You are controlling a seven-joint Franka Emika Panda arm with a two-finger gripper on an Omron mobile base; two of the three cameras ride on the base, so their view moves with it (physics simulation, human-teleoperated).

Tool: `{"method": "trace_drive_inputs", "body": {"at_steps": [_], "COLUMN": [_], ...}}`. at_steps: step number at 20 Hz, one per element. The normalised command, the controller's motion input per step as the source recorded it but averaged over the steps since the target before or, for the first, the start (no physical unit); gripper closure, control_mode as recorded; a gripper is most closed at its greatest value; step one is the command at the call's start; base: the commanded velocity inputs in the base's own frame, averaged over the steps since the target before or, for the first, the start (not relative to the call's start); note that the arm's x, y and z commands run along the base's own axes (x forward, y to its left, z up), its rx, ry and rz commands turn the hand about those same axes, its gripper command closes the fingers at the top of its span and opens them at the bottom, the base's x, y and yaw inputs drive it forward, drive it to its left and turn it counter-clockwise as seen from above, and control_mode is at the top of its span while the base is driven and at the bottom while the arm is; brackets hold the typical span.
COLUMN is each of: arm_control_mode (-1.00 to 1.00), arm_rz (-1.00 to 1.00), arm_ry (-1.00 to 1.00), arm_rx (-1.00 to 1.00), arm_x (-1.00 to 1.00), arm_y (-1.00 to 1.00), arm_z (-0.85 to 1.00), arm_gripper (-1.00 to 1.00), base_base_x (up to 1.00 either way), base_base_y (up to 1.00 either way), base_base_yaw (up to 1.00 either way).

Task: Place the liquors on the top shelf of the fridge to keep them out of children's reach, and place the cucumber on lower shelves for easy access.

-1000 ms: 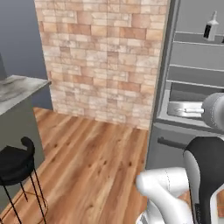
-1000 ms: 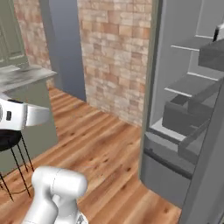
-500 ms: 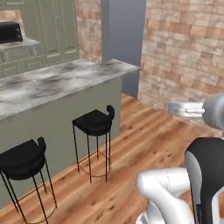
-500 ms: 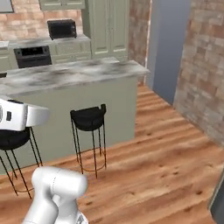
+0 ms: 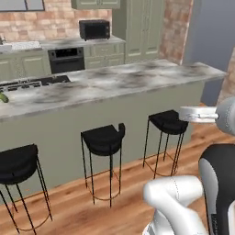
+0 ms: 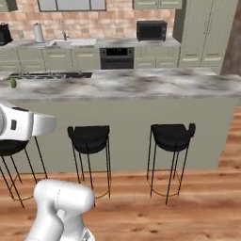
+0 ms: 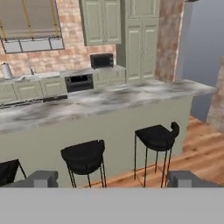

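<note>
The base faces the kitchen island, a long marble-topped desk [image 5: 119,82] with black stools [image 5: 104,138] along its near side. The fridge and its shelves are not before the cameras, so the state of the top shelf cannot be checked from this position.

The tool [image 7: 111,179] stands with its jaws wide apart and nothing between them; its two grey tips rise at the bottom of the hand view, pointing toward the island.

A small green item lies on the desk at its far left end [image 5: 3,97]; the right base view shows it as well [image 6: 12,83]. It is too small to confirm, but its colour suggests the cucumber. No bottles can be made out on the desk.

Judgement: the cucumber is not yet placed, and fetching it appears to be the step in hand. Remaining work: drive nearer to that end of the desk, grasp the item, return to the fridge and set it on a lower shelf. The liquors' placement remains unverified.
</note>
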Motion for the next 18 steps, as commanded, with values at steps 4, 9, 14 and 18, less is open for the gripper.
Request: {"method": "trace_drive_inputs", "body": {"at_steps": [4,9,14,18], "arm_control_mode": [1.00,1.00,1.00,1.00], "arm_rz": [0.00,0.00,0.00,0.00], "arm_ry": [0.00,0.00,0.00,0.00], "arm_rx": [0.00,0.00,0.00,0.00], "arm_x": [0.00,0.00,0.00,0.00], "arm_y": [0.00,0.00,0.00,0.00], "arm_z": [0.00,0.00,0.00,0.00], "arm_gripper": [-1.00,-1.00,-1.00,-1.00], "base_base_x": [0.16,0.29,0.55,0.82], "base_base_y": [0.98,1.00,0.81,0.09], "base_base_yaw": [0.30,0.18,0.10,0.06]}}
